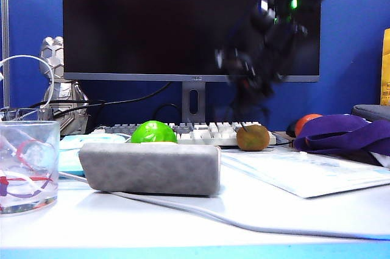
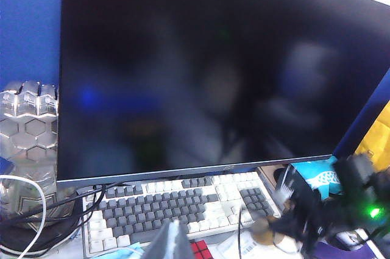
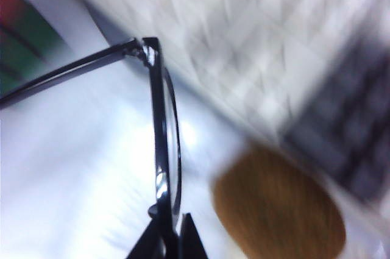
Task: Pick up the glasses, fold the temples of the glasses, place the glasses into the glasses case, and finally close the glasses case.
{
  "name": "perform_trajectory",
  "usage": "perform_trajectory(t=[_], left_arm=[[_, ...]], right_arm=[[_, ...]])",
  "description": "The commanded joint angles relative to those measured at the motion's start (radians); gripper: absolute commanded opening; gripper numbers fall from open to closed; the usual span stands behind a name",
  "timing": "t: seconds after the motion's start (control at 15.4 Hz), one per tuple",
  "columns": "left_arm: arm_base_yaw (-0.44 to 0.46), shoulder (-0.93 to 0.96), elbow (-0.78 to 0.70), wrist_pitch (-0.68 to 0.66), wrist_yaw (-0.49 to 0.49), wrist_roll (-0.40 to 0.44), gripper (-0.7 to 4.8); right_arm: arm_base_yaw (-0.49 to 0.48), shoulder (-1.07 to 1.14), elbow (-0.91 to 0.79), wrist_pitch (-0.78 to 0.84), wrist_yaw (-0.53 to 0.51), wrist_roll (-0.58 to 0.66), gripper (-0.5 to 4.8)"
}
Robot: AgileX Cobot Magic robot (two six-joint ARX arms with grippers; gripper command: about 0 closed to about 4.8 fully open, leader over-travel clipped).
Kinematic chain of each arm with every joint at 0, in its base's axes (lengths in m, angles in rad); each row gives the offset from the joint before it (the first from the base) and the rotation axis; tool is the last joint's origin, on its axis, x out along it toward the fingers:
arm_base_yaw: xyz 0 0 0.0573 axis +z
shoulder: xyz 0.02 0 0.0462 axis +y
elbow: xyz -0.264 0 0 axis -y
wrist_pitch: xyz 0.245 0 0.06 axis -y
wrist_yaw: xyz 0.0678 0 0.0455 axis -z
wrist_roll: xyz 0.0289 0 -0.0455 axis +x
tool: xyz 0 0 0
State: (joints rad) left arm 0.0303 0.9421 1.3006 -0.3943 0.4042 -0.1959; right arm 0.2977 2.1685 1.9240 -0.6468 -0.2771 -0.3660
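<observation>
The glasses show edge-on in the right wrist view: a thin black frame with a clear lens. One temple sticks out unfolded. My right gripper is shut on the frame's lower rim, holding it above the white desk near the keyboard. In the exterior view my right arm is a dark blur raised in front of the monitor; the glasses cannot be made out there. The glasses case, grey felt and closed, lies front left on the desk. My left gripper hangs shut over the keyboard, holding nothing.
A green ball, a keyboard and a kiwi sit behind the case. Purple cloth and papers lie at right. A glass cup stands front left; a white cable crosses the front.
</observation>
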Motion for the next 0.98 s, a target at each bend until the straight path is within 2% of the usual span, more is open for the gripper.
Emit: perform_trajectory(t=[0.07, 0.2, 0.33, 0.46, 0.65, 0.85, 0.98], left_arm=[[0.0, -0.002, 0.005, 0.006, 0.004, 0.005, -0.05], [0.0, -0.002, 0.005, 0.01, 0.034, 0.007, -0.05], [-0.001, 0.003, 0.005, 0.031, 0.164, 0.063, -0.05], [-0.001, 0.009, 0.005, 0.075, 0.282, 0.068, -0.05], [-0.01, 0.018, 0.005, 0.164, 0.427, 0.065, -0.05], [-0.055, 0.019, 0.005, 0.208, 0.485, 0.065, -0.05], [-0.108, 0.019, 0.005, 0.216, 0.487, 0.066, -0.05]], right_arm=[[0.003, -0.04, 0.067, -0.008, -0.187, 0.085, -0.01], [0.003, -0.074, 0.077, 0.001, -0.346, 0.167, -0.01], [0.003, -0.108, 0.077, 0.035, -0.525, 0.268, -0.01], [0.014, -0.14, 0.077, 0.088, -0.65, 0.377, -0.01], [0.051, -0.177, 0.077, 0.196, -0.797, 0.525, -0.01], [0.13, -0.192, 0.077, 0.311, -0.867, 0.714, -0.01], [0.186, -0.199, 0.077, 0.347, -0.904, 0.74, -0.01]])
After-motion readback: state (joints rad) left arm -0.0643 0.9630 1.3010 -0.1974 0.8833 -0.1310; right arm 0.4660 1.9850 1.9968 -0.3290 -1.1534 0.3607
